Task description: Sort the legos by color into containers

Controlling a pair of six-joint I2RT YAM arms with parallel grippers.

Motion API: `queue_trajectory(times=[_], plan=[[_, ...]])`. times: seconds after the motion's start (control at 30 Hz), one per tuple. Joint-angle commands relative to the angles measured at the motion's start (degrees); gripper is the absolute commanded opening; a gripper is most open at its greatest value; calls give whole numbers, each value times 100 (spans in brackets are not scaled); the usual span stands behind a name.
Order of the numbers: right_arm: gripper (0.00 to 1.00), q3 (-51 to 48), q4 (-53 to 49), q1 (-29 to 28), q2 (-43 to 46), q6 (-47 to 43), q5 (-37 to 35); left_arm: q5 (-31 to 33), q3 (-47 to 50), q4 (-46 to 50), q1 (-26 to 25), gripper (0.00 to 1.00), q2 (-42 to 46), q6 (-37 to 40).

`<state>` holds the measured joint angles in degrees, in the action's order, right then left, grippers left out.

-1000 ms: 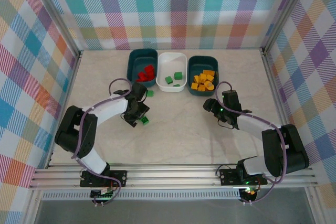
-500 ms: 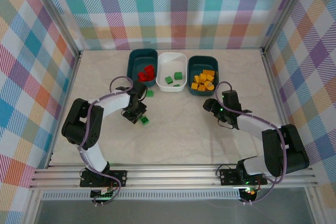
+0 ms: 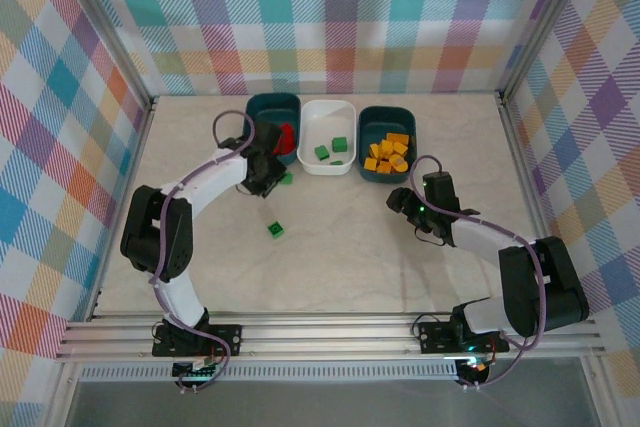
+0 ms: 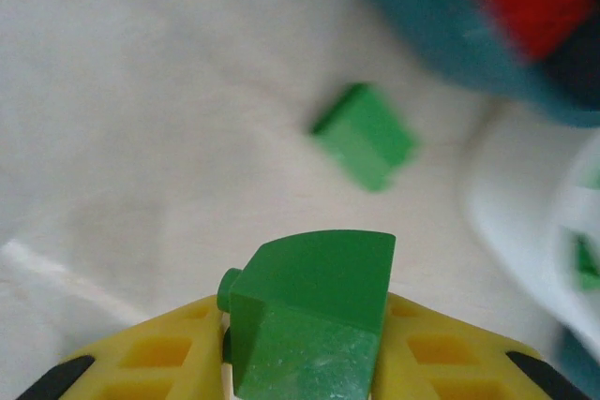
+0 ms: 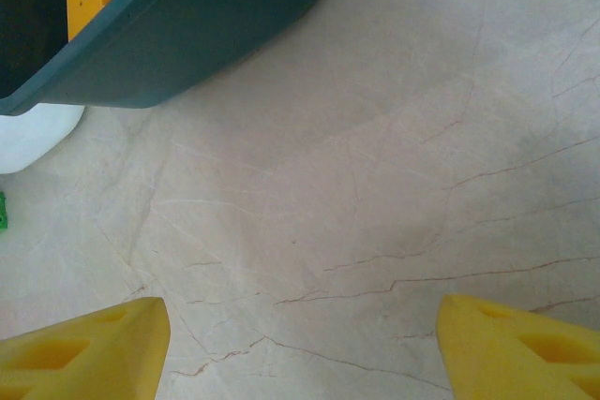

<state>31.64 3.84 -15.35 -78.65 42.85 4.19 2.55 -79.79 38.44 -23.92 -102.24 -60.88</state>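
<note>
My left gripper (image 4: pixel 305 330) is shut on a green lego (image 4: pixel 314 274), held above the table; from above it (image 3: pixel 268 174) hovers just in front of the left teal container (image 3: pixel 254 107), which holds red legos (image 3: pixel 285 137). A second green lego (image 4: pixel 366 136) lies on the table just ahead of it (image 3: pixel 287 178), and a third (image 3: pixel 275 230) lies nearer the arms. The white container (image 3: pixel 322 127) holds green legos (image 3: pixel 339 144). The right teal container (image 3: pixel 386 111) holds yellow legos (image 3: pixel 388 152). My right gripper (image 3: pixel 402 202) (image 5: pixel 300 334) stands open over bare table.
Metal rails (image 3: pixel 150 147) and checkered walls bound the table. In the right wrist view the teal container's wall (image 5: pixel 216 35) is at upper left, with the white container's corner (image 5: pixel 28 142) beside it.
The left gripper closed on a green lego at mid-table, lifted it and carried it toward the containers; another green lego stays where it was. The right arm has not moved.
</note>
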Motion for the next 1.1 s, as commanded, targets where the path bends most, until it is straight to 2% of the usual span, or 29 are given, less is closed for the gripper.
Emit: queue_trajectory(times=[0.0, 0.23, 0.33, 0.43, 0.53, 0.6, 0.73, 0.87, 0.93, 1.07], plan=[[75, 141, 53, -29, 8, -58, 66, -184, -797, 151, -116, 35, -475, 389], [75, 142, 32, -29, 17, -73, 20, -1470, -3444, 205, -276, 37, -2613, 1219], [75, 146, 16, -29, 59, -95, -4, -1462, -4682, 719, -395, 39, -3363, 1549], [75, 133, 9, -29, 117, -101, -37, -1341, -5326, 960, -446, 48, -3716, 1639], [76, 123, 7, -27, 121, -101, -36, -1320, -5481, 983, -441, 68, -3756, 1625], [76, 123, 19, -27, 105, -93, -6, -1290, -5486, 1021, -454, 76, -3634, 1721], [76, 124, 20, -29, 129, -83, 20, -723, -5103, 1261, -524, 80, -2990, 2143], [76, 119, 38, -29, 102, -74, 36, 53, -3616, 1114, -543, 80, -2036, 2621], [76, 117, 62, -29, 89, -52, 72, 483, -2867, 1053, -543, 79, -1665, 3133], [76, 115, 127, -29, 14, -14, 171, 654, -1703, 756, -552, 78, -1279, 4326]])
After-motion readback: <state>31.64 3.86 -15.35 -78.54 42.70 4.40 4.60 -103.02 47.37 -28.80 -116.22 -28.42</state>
